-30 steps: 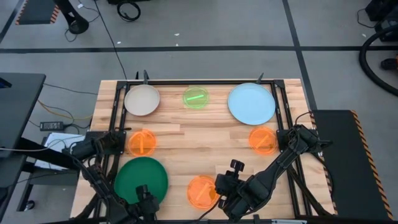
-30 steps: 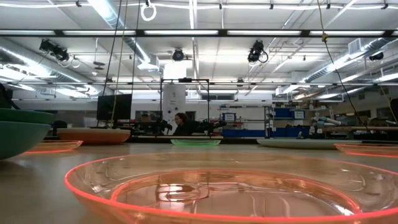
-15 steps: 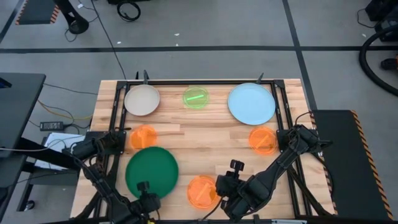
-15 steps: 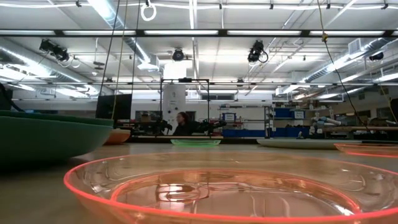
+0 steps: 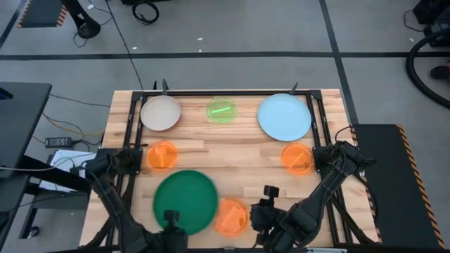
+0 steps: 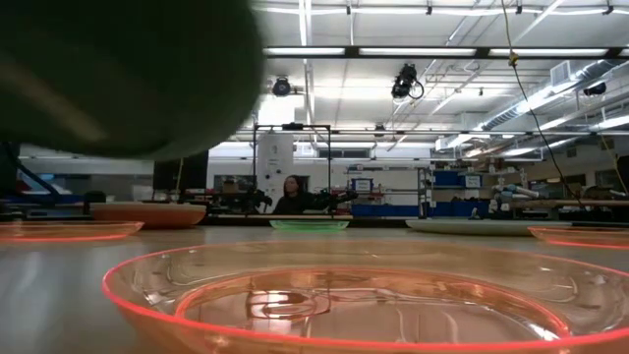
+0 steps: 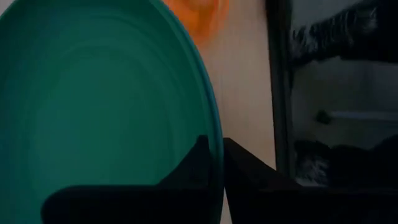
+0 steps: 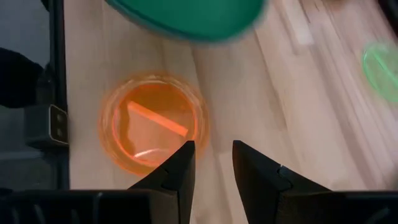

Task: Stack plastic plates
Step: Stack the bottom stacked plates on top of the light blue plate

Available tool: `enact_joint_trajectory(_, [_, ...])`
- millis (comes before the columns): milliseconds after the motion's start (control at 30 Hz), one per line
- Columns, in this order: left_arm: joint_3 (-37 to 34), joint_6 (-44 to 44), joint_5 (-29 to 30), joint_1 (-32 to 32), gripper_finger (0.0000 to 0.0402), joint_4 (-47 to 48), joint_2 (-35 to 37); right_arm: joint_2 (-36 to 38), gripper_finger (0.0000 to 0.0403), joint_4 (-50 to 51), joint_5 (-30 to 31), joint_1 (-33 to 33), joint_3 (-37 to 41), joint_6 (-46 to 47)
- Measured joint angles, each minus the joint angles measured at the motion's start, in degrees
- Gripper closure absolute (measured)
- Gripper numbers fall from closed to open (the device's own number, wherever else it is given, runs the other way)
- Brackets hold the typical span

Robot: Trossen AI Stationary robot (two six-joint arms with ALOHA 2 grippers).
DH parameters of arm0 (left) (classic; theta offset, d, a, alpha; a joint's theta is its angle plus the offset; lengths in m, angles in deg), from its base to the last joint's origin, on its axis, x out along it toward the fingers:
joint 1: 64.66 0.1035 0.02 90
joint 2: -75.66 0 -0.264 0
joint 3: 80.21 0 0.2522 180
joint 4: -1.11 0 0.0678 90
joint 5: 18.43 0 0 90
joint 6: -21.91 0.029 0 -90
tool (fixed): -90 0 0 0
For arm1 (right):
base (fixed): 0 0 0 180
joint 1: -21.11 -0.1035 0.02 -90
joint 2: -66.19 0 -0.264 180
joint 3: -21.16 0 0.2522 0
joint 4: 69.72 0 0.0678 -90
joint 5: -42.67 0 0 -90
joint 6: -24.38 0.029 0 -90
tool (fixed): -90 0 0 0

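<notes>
My left gripper (image 5: 171,219) is shut on the large dark green plate (image 5: 185,200), which hangs in the air over the table's near middle and fills the top left of the low view (image 6: 118,69). My right gripper (image 5: 259,213) is open and empty, just right of a small translucent orange plate (image 5: 230,216) that lies flat on the table, ahead of its fingers in the right wrist view (image 8: 152,124). The green plate's right edge reaches to that orange plate from above. My left gripper pinches the green plate's near rim (image 7: 211,134) between its two fingers, one finger (image 7: 193,168) on the plate's inner face and the other (image 7: 249,180) on its outer side. The fingers come from the table's near side. The plate is lifted clear of the table.
On the wooden table (image 5: 232,144) lie a beige plate (image 5: 160,112), a neon-green plate (image 5: 221,110), a large light-blue plate (image 5: 284,117) and two other orange plates, one at the left (image 5: 162,156) and one at the right (image 5: 297,158). A black frame (image 5: 309,105) runs around the table.
My left gripper has carried the green plate up off the table and toward the table's right edge, from the near left corner to beside the small orange plate. My right gripper has barely moved and is still beside that orange plate.
</notes>
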Motion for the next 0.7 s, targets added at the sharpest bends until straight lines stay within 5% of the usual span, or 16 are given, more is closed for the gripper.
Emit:
enact_joint_trajectory(400, [4.9,40.6,1.8,20.8,0.0373,-6.8,2.5,1.5,0.0246,0.9,2.5,-1.8,-5.2,-7.9])
enact_joint_trajectory(700, [-2.4,56.0,-13.7,35.4,0.0373,-23.4,4.3,4.5,0.0181,19.8,4.8,-2.6,-3.8,4.4])
